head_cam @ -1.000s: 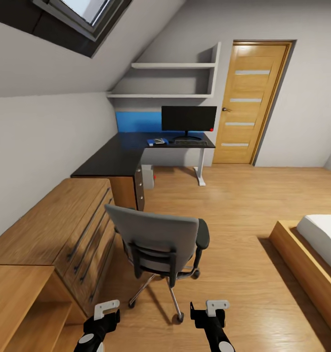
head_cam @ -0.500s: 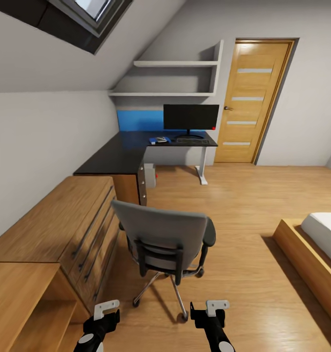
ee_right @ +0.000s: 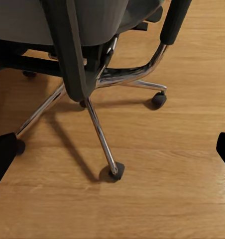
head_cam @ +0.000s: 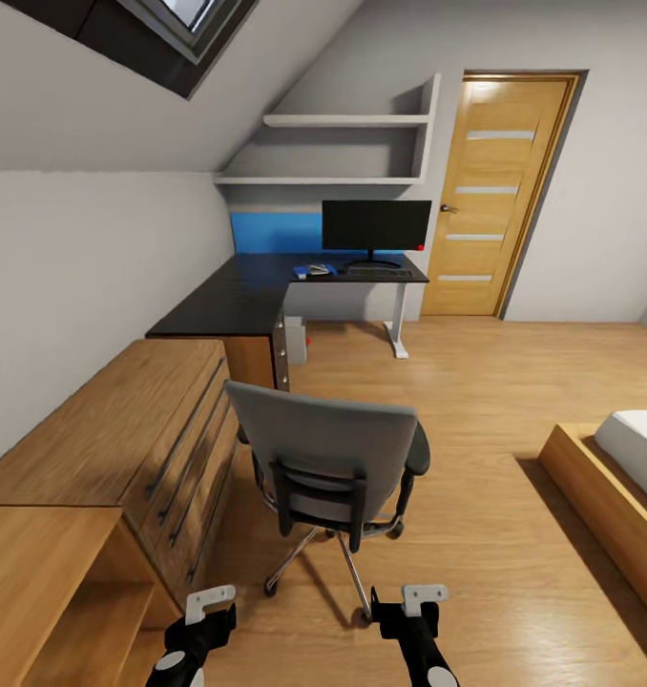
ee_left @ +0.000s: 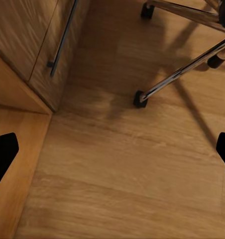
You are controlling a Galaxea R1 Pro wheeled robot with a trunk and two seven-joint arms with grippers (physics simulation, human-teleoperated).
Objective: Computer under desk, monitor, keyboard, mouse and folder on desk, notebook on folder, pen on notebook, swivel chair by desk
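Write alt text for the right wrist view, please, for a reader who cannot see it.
The swivel chair seen from behind and low down, its chrome star base and black castors resting on a wooden floor. Dark edges of the gripper's fingers frame the sides.

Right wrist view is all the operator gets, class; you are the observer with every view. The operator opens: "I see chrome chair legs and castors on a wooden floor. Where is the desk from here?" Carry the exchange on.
Observer: The desk lies beyond the swivel chair, in the far corner under the wall shelves.
Operator: Is anything standing on it?
Observer: Yes, the monitor stands on its far wing, with the keyboard just in front.
Operator: What is at the chair's left?
Observer: A low oak chest with long bar handles, along the wall.
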